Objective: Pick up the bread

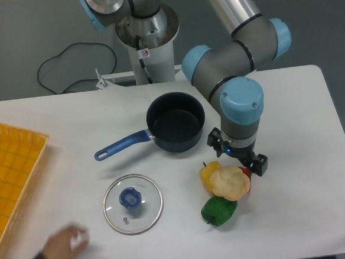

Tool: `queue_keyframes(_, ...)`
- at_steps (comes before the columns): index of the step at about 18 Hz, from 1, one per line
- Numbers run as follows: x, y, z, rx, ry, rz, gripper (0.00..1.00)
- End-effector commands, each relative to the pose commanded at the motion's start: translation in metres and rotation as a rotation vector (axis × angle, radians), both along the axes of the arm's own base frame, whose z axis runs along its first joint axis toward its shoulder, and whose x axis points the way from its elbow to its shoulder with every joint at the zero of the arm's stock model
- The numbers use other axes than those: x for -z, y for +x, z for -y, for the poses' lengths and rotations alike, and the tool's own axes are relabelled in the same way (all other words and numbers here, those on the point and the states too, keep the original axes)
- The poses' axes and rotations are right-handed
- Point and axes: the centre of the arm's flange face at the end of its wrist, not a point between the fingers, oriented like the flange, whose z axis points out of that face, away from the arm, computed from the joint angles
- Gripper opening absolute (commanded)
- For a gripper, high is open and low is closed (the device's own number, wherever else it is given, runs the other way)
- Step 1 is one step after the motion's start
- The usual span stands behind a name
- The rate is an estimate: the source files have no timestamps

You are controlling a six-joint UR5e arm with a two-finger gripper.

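The bread (229, 183), a pale cream lumpy bun with a browned edge, is right of the table's middle. It overlaps a yellow bell pepper (208, 174), a green bell pepper (218, 211) and a small red piece (245, 172). My gripper (241, 160) points down directly above and behind the bread. The fingers are in view and open, and the bread is resting, not held.
A dark blue pot (175, 126) with a blue handle stands behind the peppers. A glass lid (132, 203) with a blue knob lies front left. A yellow tray (10, 176) is at the left edge. A person's hand (62, 247) reaches in at the front left.
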Motion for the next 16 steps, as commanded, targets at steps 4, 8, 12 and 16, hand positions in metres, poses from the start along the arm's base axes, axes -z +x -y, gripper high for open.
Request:
queue_keyframes(4,0.000,-0.001,0.001,-0.002,0.000,0.000,1.00)
queue_keyframes(8,0.001,-0.011,0.013,-0.003,-0.004,0.002,1.00)
queue_keyframes(12,0.005,-0.014,0.019,-0.014,-0.007,0.007,1.00)
queue_keyframes(16,0.022,-0.009,0.009,-0.015,-0.018,0.023,1.00)
